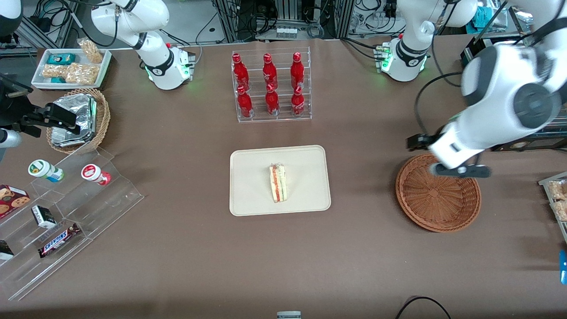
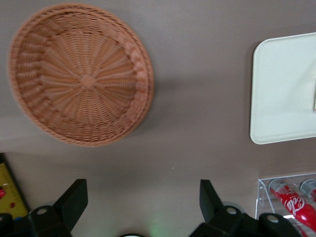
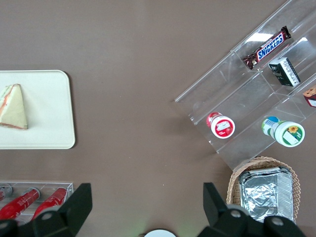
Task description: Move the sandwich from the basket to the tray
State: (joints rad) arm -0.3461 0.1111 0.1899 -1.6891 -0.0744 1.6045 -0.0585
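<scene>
The sandwich [image 1: 278, 182], a pale wedge with red and green filling showing on its cut side, lies on the cream tray [image 1: 252, 177] in the middle of the table. It also shows on the tray [image 3: 49, 108] in the right wrist view as the sandwich [image 3: 12, 106]. The reddish-brown basket [image 1: 436, 199] sits toward the working arm's end with nothing in it. My left gripper [image 1: 460, 171] hangs above the basket's rim on the side farther from the front camera. In the left wrist view the gripper [image 2: 142, 192] is open over bare table, with the basket [image 2: 81, 74], the tray and the rack of red bottles also in view.
A clear rack of red bottles [image 1: 271, 84] stands farther from the front camera than the tray. Toward the parked arm's end are a tan basket of foil packets [image 1: 79, 119], a white tray of snacks [image 1: 71, 66] and a clear stepped display [image 1: 66, 208].
</scene>
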